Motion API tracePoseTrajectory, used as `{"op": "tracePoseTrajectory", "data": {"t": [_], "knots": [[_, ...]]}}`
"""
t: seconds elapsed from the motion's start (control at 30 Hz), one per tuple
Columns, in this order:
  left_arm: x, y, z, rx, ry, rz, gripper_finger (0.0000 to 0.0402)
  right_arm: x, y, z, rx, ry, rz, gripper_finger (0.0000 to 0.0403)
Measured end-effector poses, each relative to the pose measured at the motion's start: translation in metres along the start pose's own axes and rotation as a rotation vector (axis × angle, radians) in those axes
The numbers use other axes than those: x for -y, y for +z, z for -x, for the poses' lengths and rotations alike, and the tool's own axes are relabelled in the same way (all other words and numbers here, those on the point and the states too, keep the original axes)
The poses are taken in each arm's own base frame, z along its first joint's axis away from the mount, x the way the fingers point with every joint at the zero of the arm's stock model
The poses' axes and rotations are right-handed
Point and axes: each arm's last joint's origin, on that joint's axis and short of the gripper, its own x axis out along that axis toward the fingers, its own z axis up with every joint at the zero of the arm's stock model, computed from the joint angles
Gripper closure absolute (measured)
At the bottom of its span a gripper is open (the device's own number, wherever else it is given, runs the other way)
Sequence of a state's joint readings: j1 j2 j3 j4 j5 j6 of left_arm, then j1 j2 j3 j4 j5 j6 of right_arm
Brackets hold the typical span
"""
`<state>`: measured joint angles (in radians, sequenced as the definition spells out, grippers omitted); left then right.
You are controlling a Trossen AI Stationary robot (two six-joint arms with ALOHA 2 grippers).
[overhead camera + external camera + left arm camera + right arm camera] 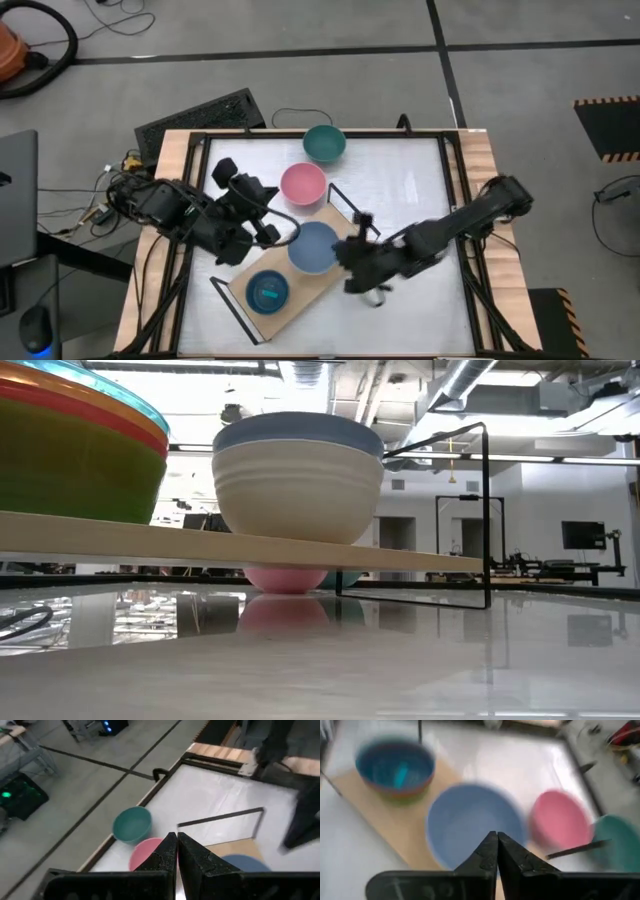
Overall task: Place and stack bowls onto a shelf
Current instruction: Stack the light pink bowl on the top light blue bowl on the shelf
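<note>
Down on the white surface (400, 190), the shelf (300, 292) lies at an angle across the middle, one wire frame toward the near left corner, the other toward the centre. On its board sits the blue bowl (313, 246), nested in the cream bowl (298, 490) as the low view shows, blue rim peeking above cream wall. Beside it, at the shelf's near end, stands the stack of small bowls (267, 291), cyan on top, with red and lime green walls visible in the low view.

The pink bowl (303, 184) rests on the surface just beyond the shelf's far end, close to the wire frame; the low view catches it under the board line. The teal bowl (324, 143) sits farther back, right by the far edge of the surface.

The left gripper (268, 232) hangs high over the white surface, just left of the pink bowl, its fingers (167, 852) pressed together with nothing between them. The right gripper (345, 252) is at the blue bowl's right rim, above the shelf's edge, fingers (487, 851) likewise pressed together and empty, the blue bowl directly ahead of them in the right wrist view.
</note>
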<state>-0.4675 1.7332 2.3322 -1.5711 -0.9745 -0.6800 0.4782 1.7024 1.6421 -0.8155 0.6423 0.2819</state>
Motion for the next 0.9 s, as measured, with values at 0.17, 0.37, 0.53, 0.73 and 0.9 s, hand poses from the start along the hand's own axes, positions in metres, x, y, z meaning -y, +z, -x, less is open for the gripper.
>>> {"op": "tracePoseTrajectory", "data": {"t": [0.17,0.37,0.53,0.73,0.9], "knots": [[-0.019,0.007,-0.037,-0.133,0.009,-0.037,0.0392,0.054,0.021,0.072,0.125,0.012,-0.073,0.0354],[-0.050,0.002,-0.102,-0.403,-0.085,-0.307,0.0334,0.121,0.017,0.151,0.308,0.050,-0.254,0.0351],[-0.062,-0.029,-0.165,-0.610,-0.257,-0.391,0.0268,0.149,0.002,0.181,0.344,0.062,-0.342,0.0344],[-0.063,-0.088,-0.237,-0.667,-0.324,-0.411,0.0210,0.160,-0.010,0.190,0.311,0.060,-0.400,0.0335],[-0.065,-0.136,-0.273,-0.650,-0.344,-0.421,0.0202,0.155,-0.013,0.175,0.211,0.010,-0.394,0.0334]]}}
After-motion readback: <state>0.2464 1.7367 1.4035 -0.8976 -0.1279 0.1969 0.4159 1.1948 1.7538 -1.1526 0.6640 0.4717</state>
